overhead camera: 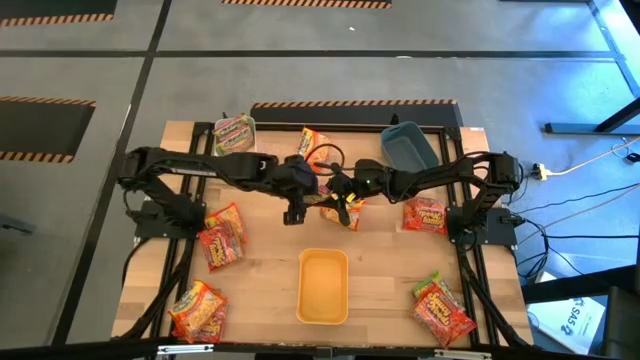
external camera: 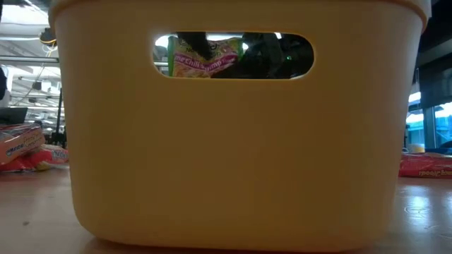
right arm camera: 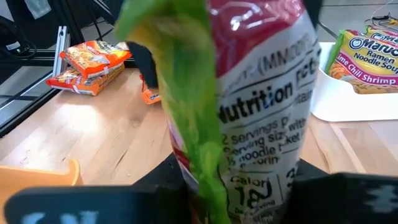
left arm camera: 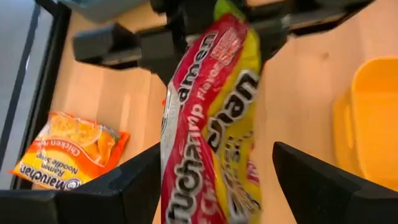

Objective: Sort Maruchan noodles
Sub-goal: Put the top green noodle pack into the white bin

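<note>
A green-pink Maruchan noodle packet (overhead camera: 341, 211) hangs over the middle of the table with my right gripper (overhead camera: 347, 192) shut on it. My left gripper (overhead camera: 295, 212) is open just left of it. In the left wrist view its two fingers (left arm camera: 127, 186) stand on either side of the packet (left arm camera: 211, 124); whether they touch it I cannot tell. Other packets lie flat on the table at the left (overhead camera: 222, 237), near left (overhead camera: 198, 310), right (overhead camera: 425, 214), near right (overhead camera: 443, 308) and far side (overhead camera: 310, 143). Two more lie in the white bin (overhead camera: 233, 133). My right gripper pinches the packet between its two fingers at its lower end, coming nearly level from the table's right. The green crimped edge (right arm camera: 186, 93) and the nutrition panel rise in front of the wrist camera. The packet sticks up from the fingers, clear of the table.
A yellow bin (overhead camera: 323, 310) stands near the front edge at the middle and fills the low view (external camera: 233, 155). A blue bin (overhead camera: 408, 150) sits at the far right and the white bin at the far left. Both arms meet over the table's middle.
</note>
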Controlling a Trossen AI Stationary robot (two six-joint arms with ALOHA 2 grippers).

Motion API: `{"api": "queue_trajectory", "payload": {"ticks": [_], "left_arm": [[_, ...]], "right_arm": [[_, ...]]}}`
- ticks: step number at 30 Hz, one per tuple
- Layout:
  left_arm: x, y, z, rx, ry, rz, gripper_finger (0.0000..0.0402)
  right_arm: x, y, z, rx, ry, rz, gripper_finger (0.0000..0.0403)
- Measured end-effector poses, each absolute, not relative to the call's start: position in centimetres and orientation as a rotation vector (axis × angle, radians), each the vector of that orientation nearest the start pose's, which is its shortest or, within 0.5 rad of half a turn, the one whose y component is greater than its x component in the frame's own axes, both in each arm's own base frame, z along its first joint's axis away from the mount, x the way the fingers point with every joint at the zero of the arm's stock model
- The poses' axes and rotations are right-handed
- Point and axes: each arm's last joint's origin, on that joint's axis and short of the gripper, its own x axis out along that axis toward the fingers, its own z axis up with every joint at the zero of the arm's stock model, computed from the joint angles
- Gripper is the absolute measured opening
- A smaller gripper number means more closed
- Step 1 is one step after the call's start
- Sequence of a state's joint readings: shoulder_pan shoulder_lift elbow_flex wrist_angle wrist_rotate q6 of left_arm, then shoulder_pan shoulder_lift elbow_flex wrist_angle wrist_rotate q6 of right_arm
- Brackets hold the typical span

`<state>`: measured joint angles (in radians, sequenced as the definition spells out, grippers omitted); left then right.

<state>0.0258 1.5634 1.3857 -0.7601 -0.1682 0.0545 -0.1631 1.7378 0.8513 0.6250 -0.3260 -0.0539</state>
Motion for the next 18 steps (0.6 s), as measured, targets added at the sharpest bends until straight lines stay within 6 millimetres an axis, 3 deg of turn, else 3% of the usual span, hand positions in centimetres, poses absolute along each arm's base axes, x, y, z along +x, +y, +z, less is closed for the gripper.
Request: {"api": "queue_trajectory", "payload": {"ticks": [11,15,18], "left_arm": [[32.97,1.71,29.55,0.132,1.014,0.176,0.0137],[32.92,1.73,29.53,0.139,1.021,0.180,0.0124],[32.86,1.75,29.50,0.156,1.029,0.185,0.0125]], "right_arm": [[35.41,-4.97,18.76,0.005,0.247,0.134,0.0112],[35.42,-5.04,18.76,0.004,0.248,0.105,0.0122],[35.43,-5.07,18.78,0.022,0.248,0.096,0.0152]]}}
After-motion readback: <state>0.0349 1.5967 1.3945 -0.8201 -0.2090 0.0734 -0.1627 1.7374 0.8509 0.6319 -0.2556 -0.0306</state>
